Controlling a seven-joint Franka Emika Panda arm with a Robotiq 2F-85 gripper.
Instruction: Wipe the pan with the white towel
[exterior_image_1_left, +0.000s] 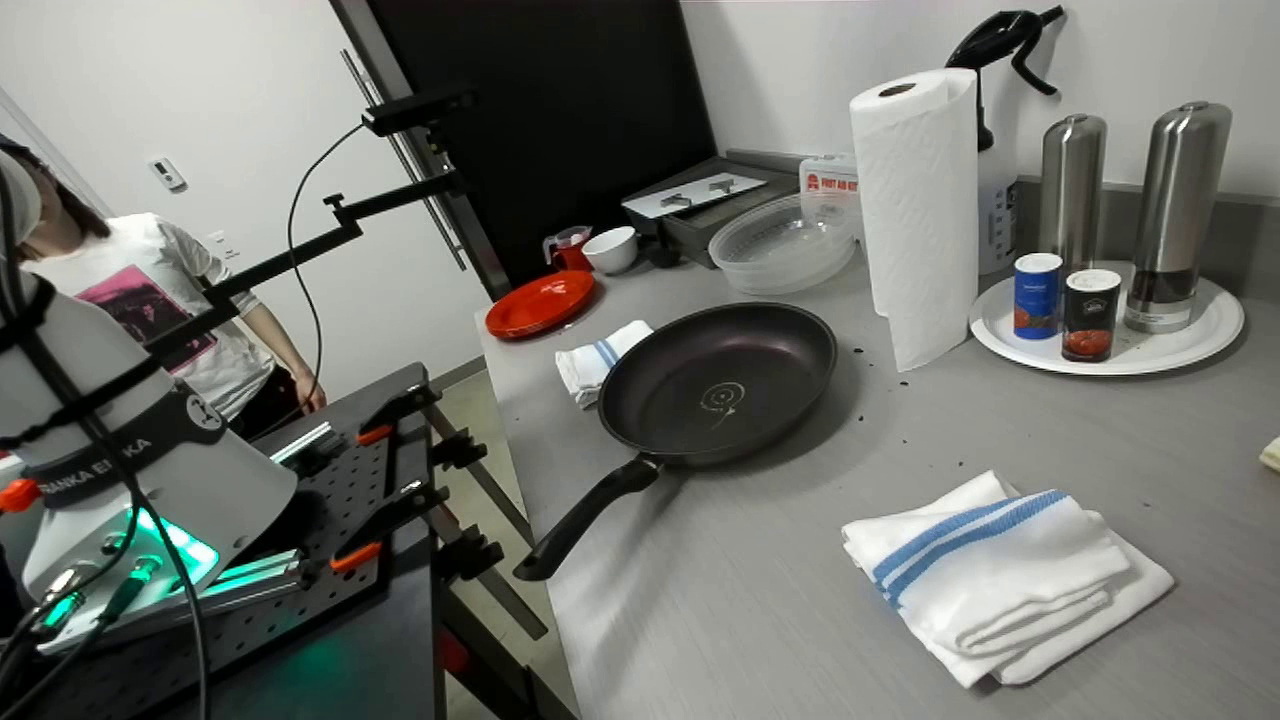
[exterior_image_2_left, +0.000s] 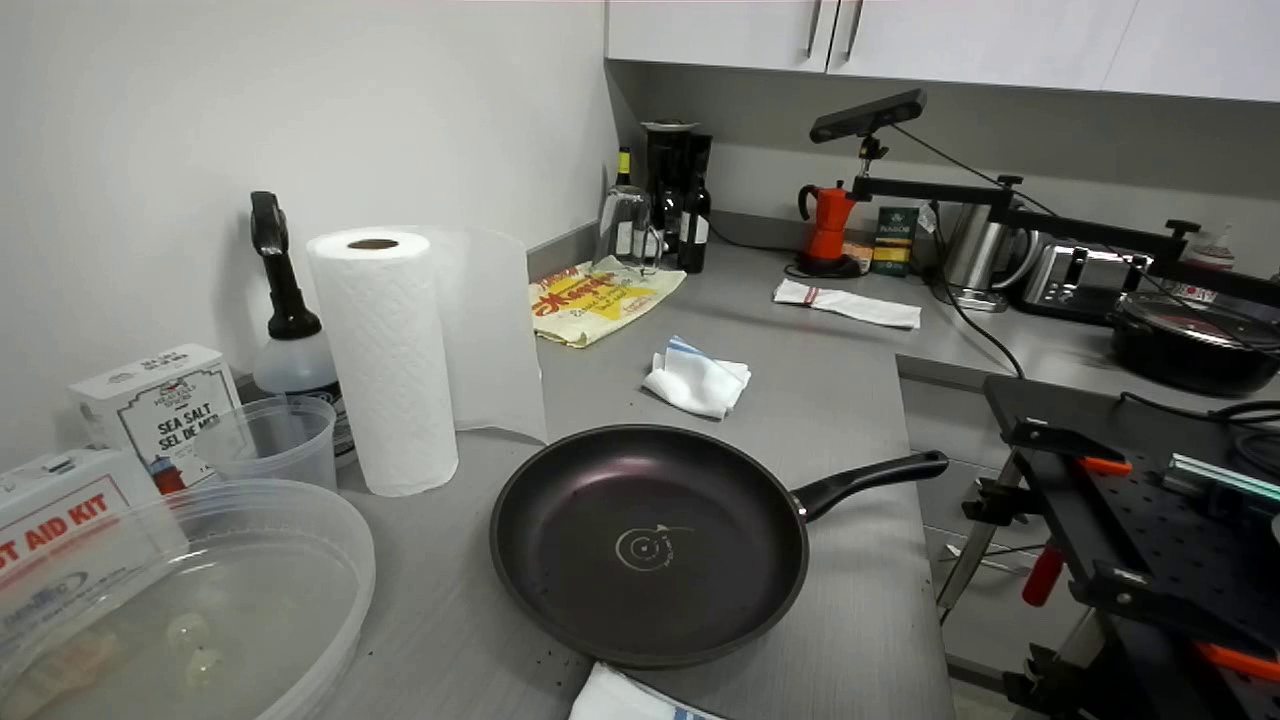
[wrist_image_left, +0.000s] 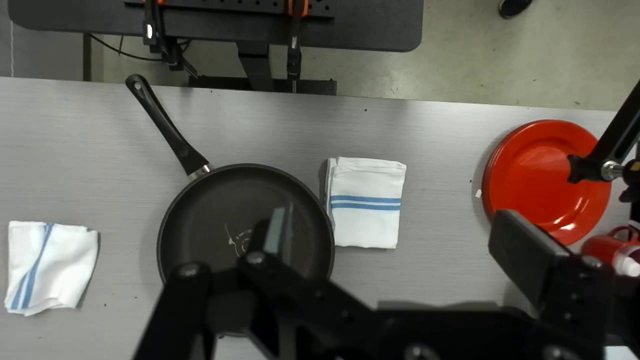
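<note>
End effector (wrist_image_left: 393, 226) wide, empty. Folded blue-striped white cloth towel (wrist_image_left: 367, 202) beside round black pan (wrist_image_left: 237, 207): likely light, limp; pinch centre.

Pan (wrist_image_left: 225, 217) on counter (wrist_image_left: 442, 200), towel A (wrist_image_left: 54, 267) well apart to L, towel B (wrist_image_left: 366, 225) just to R, btwn pan & plates (wrist_image_left: 540, 172), in wrist view; in an exterior view, tub (exterior_image_1_left: 785, 268) behind pan, paper roll (exterior_image_1_left: 918, 200) R of both, 2 canisters (exterior_image_1_left: 1037, 300) on platter (exterior_image_1_left: 1142, 353) farther R.

Smooth low-sheen pan (exterior_image_1_left: 718, 375), matt cloth towels (exterior_image_1_left: 1005, 575)
</note>
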